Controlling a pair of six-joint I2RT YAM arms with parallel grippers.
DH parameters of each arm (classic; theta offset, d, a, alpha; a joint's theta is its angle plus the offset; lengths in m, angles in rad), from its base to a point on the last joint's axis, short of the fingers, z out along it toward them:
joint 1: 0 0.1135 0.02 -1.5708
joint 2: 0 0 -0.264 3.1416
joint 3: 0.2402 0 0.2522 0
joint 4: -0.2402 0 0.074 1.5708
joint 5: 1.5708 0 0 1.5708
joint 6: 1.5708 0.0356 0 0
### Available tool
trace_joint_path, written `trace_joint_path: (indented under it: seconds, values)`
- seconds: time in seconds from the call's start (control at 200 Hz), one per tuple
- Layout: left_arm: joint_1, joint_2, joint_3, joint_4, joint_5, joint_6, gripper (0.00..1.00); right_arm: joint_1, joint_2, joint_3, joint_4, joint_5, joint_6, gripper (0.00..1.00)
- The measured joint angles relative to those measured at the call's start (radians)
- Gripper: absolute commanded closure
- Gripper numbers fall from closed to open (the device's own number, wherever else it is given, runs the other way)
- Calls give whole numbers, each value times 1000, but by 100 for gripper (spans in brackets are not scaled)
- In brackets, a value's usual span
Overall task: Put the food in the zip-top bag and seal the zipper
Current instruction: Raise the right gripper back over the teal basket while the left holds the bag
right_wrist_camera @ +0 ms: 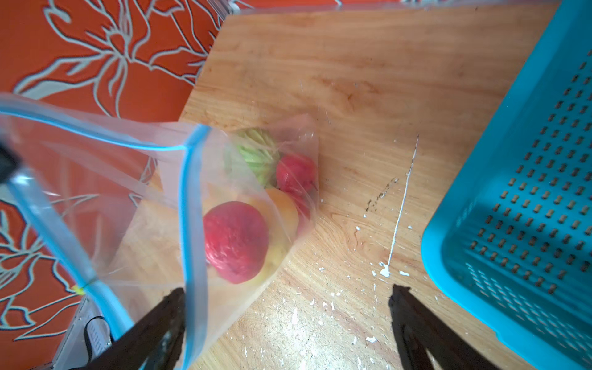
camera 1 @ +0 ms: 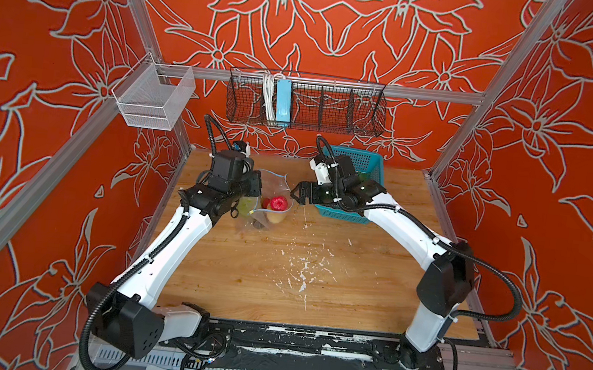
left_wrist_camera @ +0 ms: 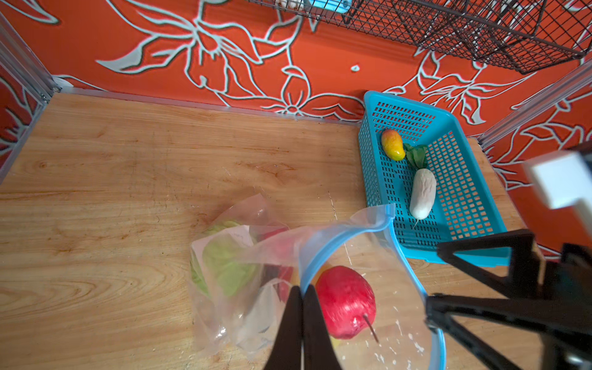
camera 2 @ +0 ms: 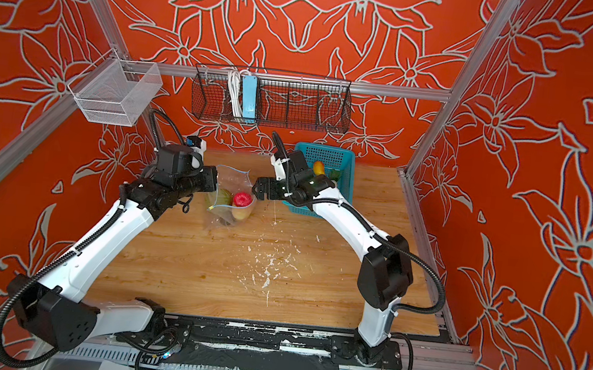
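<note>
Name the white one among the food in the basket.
The radish, long and white, lying in the basket; the mango is orange-yellow and the leaf green.

Teal basket (camera 1: pixel 363 161), blk wire rack (camera 1: pixel 332 111)

The left gripper (left_wrist_camera: pixel 302 288) is buried under its own wrist in both top views. Only its wrist view shows it, fingers (left_wrist_camera: pixel 291 320) pinched together on the bag's (left_wrist_camera: pixel 230 314) blue rim (left_wrist_camera: pixel 323 243) and running out of the picture. The right gripper's (right_wrist_camera: pixel 287 288) spread fingers are cut off likewise. The right arm (camera 1: pixel 396 219) covers much of the basket (camera 1: pixel 361 159), hiding the radish (left_wrist_camera: pixel 423 193) from above. Inside the bag, something dark (left_wrist_camera: pixel 271 272) sits behind creased plastic; I can't make it out. A dark blur (right_wrist_camera: pixel 5 163) beside the rim is too soft to name.
</note>
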Motion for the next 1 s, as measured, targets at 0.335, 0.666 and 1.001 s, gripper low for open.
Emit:
trace_joint_path:
  seconds: [0.335,0.666,1.001]
  values:
    - [0,0,0,0,0,0,100,-5,-33,-5,-20,16,-6,2]
    - [0,0,0,0,0,0,100,-44,-43,51,-130,86,-15,2]
    - [0,0,0,0,1,0,100,-85,-23,172,-256,191,-24,2]
